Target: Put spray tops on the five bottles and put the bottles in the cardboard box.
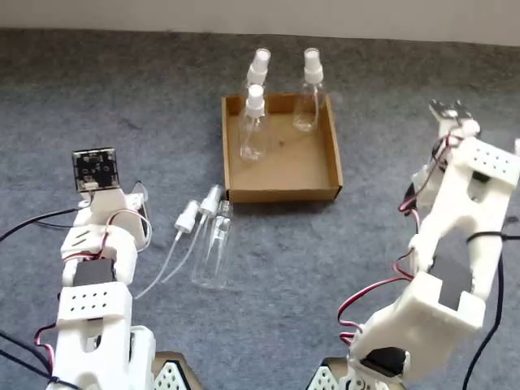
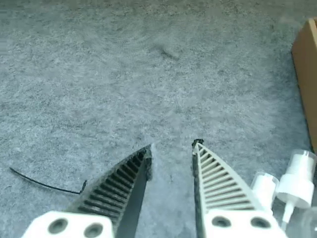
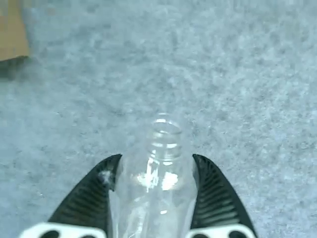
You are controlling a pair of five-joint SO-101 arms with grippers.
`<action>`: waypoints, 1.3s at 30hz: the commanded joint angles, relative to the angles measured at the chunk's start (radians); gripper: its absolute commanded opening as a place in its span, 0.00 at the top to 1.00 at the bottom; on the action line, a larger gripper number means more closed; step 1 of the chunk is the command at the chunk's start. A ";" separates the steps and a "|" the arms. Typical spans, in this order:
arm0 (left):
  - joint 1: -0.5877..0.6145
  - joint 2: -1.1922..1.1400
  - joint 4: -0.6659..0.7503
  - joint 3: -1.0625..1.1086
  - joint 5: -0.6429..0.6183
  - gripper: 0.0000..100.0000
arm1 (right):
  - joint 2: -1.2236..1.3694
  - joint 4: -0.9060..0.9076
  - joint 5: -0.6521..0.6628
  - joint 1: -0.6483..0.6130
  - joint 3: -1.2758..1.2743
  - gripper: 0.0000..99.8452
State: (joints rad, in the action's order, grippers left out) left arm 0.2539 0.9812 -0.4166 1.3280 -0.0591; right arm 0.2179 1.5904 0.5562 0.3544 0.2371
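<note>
The cardboard box (image 1: 321, 175) lies open at the table's middle back. Two clear bottles with white spray tops (image 1: 254, 126) (image 1: 309, 93) stand in it. A third capped bottle (image 1: 260, 69) stands at its back wall; inside or behind, I cannot tell. A topless bottle (image 1: 213, 248) lies on the carpet in front of the box, with two loose spray tops (image 1: 187, 217) (image 1: 210, 201) beside its neck. My left gripper (image 2: 173, 148) is open over bare carpet, left of those spray tops (image 2: 297, 178). My right gripper (image 3: 156, 166) is shut on a topless clear bottle (image 3: 161, 163), to the right of the box.
Grey carpet covers the table. A corner of the box (image 2: 307, 69) shows in the left wrist view. A thin black cable (image 2: 44, 183) lies on the carpet by the left gripper. The right arm (image 1: 455, 244) stretches along the right side.
</note>
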 commanded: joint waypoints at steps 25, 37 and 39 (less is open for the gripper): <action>-0.165 -0.883 -0.646 -0.888 0.164 0.82 | -1.348 -0.435 -0.288 -0.633 -1.287 1.00; -0.234 -0.914 -0.647 -0.883 0.206 0.82 | -1.607 -0.481 -0.288 -0.685 -1.454 1.00; -0.237 -0.914 -0.644 -0.871 0.207 0.82 | -1.647 -0.475 -0.288 -0.685 -1.461 1.00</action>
State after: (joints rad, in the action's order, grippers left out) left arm 0.0407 0.0637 -1.0579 0.4856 0.1266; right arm -1.3732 1.1316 0.2754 -0.3253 -1.2267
